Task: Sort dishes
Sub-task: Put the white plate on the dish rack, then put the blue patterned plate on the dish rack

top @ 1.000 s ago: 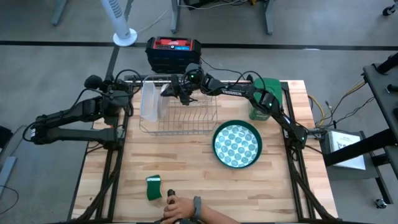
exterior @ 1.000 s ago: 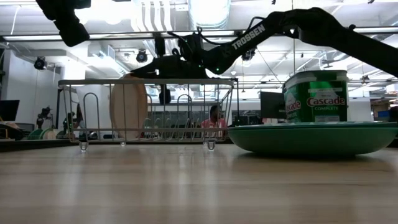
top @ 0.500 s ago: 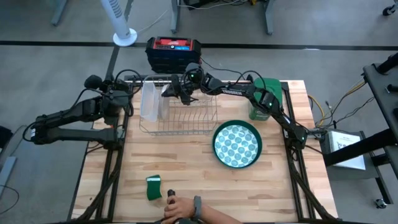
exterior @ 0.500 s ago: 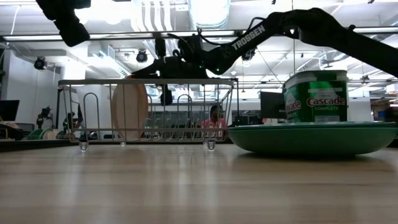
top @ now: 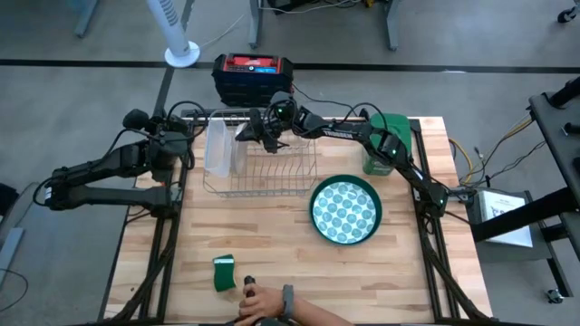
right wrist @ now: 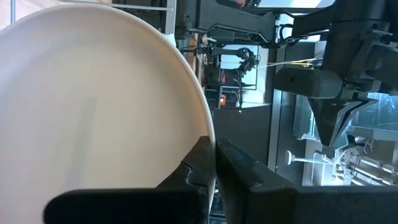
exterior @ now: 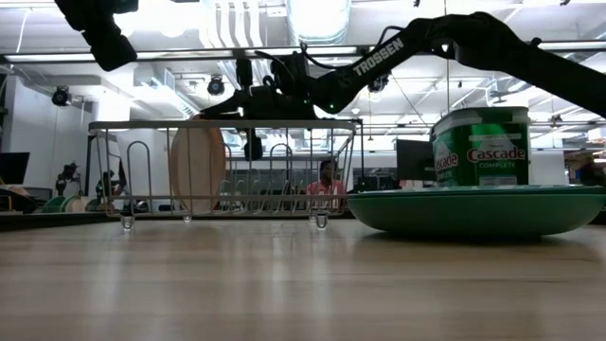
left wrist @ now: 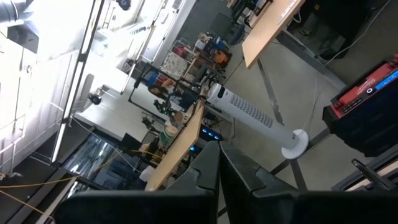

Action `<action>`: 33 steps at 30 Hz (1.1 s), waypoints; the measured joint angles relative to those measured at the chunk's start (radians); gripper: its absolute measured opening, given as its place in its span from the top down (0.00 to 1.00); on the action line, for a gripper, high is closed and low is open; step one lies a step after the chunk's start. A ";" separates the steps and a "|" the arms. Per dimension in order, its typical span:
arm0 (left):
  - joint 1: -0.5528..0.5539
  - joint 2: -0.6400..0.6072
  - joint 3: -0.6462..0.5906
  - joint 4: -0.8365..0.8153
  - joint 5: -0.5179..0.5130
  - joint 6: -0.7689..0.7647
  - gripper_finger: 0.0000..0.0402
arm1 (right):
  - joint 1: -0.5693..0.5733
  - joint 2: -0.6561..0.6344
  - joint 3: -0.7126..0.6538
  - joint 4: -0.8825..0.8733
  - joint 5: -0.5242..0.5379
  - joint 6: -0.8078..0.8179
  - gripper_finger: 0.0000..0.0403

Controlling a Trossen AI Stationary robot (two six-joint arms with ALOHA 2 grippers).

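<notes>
A whitish plate stands on edge in the left end of the wire dish rack, and fills the left half of the right wrist view. My right gripper reaches across the rack's far side to the plate's top and is shut there. A green-rimmed plate with a pale patterned face lies flat on the table right of the rack. My left gripper is shut, raised beyond the table's left edge. No other plate shows. My right gripper holds the whitish plate by its upper rim, which runs into the narrow slit between the two fingers. The fingers come nearly level from the table's right, above the rack's top wire. The plate stands upright, its lower edge in the rack.
A green Cascade canister stands at the far right, behind the patterned plate. A small green sponge lies near the near edge. A person's hand rests just beside it. Bare wood lies in front of the rack.
In the low view my right gripper's outline over the rack has stayed in place at the plate's top rim. The plate has stayed upright in the rack.
</notes>
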 joint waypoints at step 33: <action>0.000 0.000 0.000 0.000 0.000 -0.004 1.00 | 0.003 0.000 0.002 -0.077 0.115 0.010 0.57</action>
